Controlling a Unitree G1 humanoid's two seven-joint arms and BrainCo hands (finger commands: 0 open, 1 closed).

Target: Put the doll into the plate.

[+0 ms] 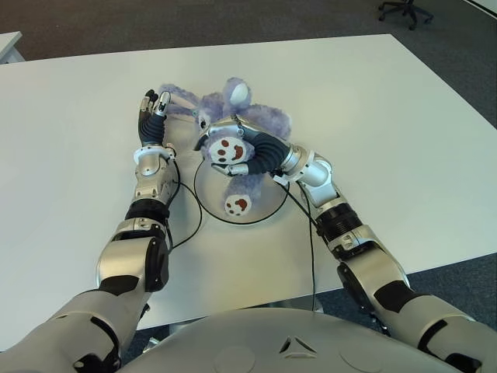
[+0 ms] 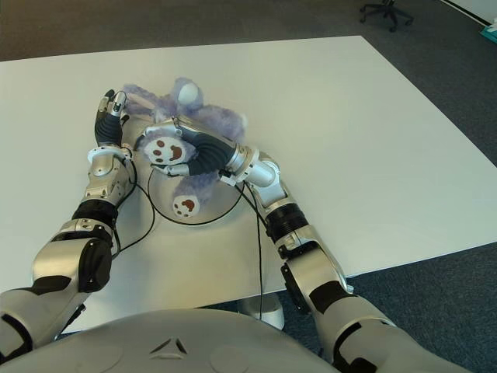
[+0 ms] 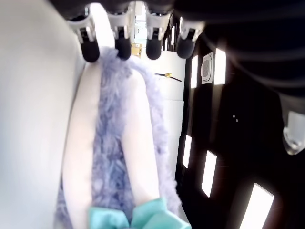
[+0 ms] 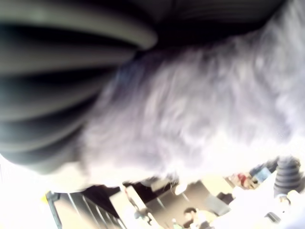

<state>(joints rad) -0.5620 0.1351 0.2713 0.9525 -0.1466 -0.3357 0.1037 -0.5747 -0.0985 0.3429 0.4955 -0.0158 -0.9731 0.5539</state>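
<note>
A white worktop [image 1: 388, 116] is viewed from above, with a shallow round plate [image 1: 268, 206] lying on it, its dark rim visible around the middle of the worktop. A purple plush doll [image 1: 248, 124] with a pale snout and white, red-marked paws is draped partly over the plate: one white foot [image 1: 237, 204] lies inside the plate's rim, while the head and long ears extend beyond the far side of the plate onto the worktop.

The right robot hand [image 1: 227, 148] is positioned over the far-left part of the plate and is clenched around the doll's body, its fingers [image 1: 237, 169] wrapped about a raised paw [image 1: 230, 148]. In the right wrist view, purple fur [image 4: 200, 105] is seen pressed directly against the palm.

The left robot hand [image 1: 151, 109] is shown to the left of the plate, beyond its rim, with the fingers held straight and released, grasping nothing. Its fingertips [image 3: 123, 46] are seen in the left wrist view at the end of one long, pale-lined ear [image 3: 114, 138], though contact cannot be confirmed. A turquoise bow [image 3: 133, 217] on the doll is visible in the same view.

Black cables [image 1: 186, 225] are seen trailing across the worktop beside the plate. An office chair [image 1: 404, 9] stands on the floor beyond the far edge of the worktop.
</note>
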